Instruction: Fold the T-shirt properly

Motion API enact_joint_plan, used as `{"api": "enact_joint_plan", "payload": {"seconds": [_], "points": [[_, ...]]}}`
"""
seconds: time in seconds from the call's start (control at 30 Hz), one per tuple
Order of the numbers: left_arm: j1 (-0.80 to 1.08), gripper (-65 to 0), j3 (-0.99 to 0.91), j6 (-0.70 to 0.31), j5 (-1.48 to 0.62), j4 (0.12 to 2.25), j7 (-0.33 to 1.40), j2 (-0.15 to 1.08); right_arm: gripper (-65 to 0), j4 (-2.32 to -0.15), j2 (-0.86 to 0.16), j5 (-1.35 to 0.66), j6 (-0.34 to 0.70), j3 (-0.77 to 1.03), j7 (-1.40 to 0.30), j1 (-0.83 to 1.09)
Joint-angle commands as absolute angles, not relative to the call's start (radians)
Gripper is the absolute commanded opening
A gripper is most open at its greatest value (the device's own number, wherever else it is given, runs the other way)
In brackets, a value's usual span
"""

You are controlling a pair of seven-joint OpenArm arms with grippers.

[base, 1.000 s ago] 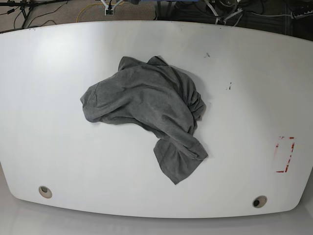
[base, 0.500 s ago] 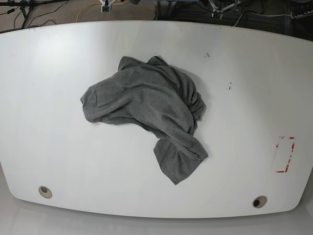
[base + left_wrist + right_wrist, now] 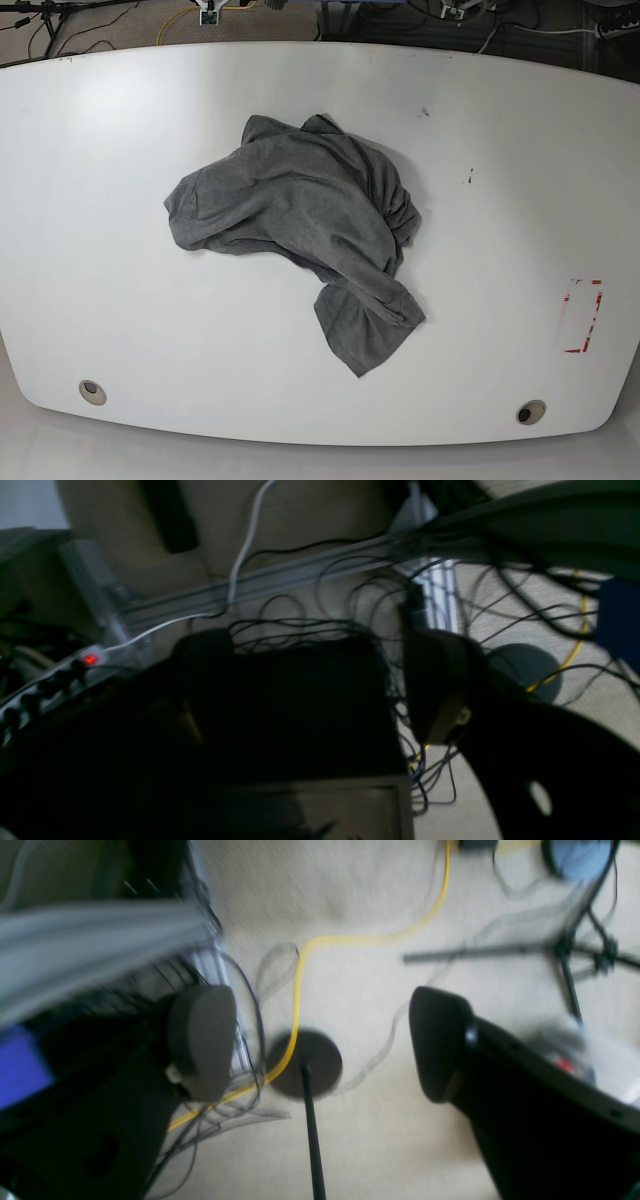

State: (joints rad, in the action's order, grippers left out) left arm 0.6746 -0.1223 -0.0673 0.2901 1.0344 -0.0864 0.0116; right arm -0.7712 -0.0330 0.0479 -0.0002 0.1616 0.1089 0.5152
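Near the middle of the white surface point(image 3: 120, 300), a little toward its far side, the T-shirt point(image 3: 300, 215) lies in a crumpled heap, with one loose flap trailing toward the near edge. No hem, sleeve or collar can be made out for certain, so nothing of the fold looks begun.

The likeliest trouble is a blind pinch: a claw closing on the bunched middle would probably gather several layers at once and lift a knot instead of an edge, leaving the cloth more tangled. Dragging the soft jersey instead of lifting it could roll it further into itself.

Room is generous. Bare surface surrounds the heap on every side, widest to the viewer's left and right, so the shirt could be spread flat without hanging over an edge. Two small dark marks and a red-outlined patch point(image 3: 583, 316) lie well apart from the cloth, as do the two round holes near the front corners.

Only the tips of both arms show in the base view, at its top edge. The left claw point(image 3: 320, 680) and the right claw point(image 3: 320, 1040) are both spread wide and empty, facing cables and carpet off the surface, far from the shirt.
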Motion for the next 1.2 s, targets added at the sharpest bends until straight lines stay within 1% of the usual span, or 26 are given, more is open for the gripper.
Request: {"api": "enact_joint_plan", "payload": {"seconds": [0.0,0.13,0.2,0.4,0.8,1.0,1.07,1.13,1.17], "points": [[0.718,-19.9,-0.132,-0.066,0.290,1.083,-0.077,0.010,-13.8,-0.789,-0.038,0.052,-0.003,0.162,0.099,0.556],[0.761,-21.0,-0.147,-0.068,0.285,1.149,-0.073,0.014,-14.0,-0.832,-0.040,0.052,-0.005,0.158,0.098,0.579],[0.790,-20.3,-0.137,-0.067,0.283,1.226,-0.078,0.023,-14.0,-0.892,-0.040,0.047,-0.003,0.164,0.098,0.609],[0.837,-19.9,-0.133,-0.070,0.277,1.303,-0.090,0.025,-14.2,-0.986,-0.040,0.047,-0.002,0.158,0.101,0.657],[0.813,-18.7,-0.096,-0.066,0.282,1.321,-0.115,0.016,-14.1,-1.040,-0.035,0.039,0.003,0.135,0.100,0.699],[0.814,-18.3,-0.074,-0.068,0.282,1.324,-0.118,0.013,-13.7,-1.069,-0.034,0.031,0.002,0.132,0.109,0.756],[0.822,-18.1,-0.073,-0.069,0.282,1.334,-0.120,0.011,-13.7,-1.090,-0.035,0.030,0.003,0.130,0.109,0.770],[0.848,-18.1,-0.083,-0.078,0.280,1.364,-0.124,0.001,-13.4,-1.203,-0.037,0.042,-0.001,0.140,0.112,0.834],[0.852,-18.2,-0.083,-0.077,0.280,1.370,-0.123,0.000,-13.5,-1.224,-0.037,0.042,0.000,0.140,0.111,0.845]]}}
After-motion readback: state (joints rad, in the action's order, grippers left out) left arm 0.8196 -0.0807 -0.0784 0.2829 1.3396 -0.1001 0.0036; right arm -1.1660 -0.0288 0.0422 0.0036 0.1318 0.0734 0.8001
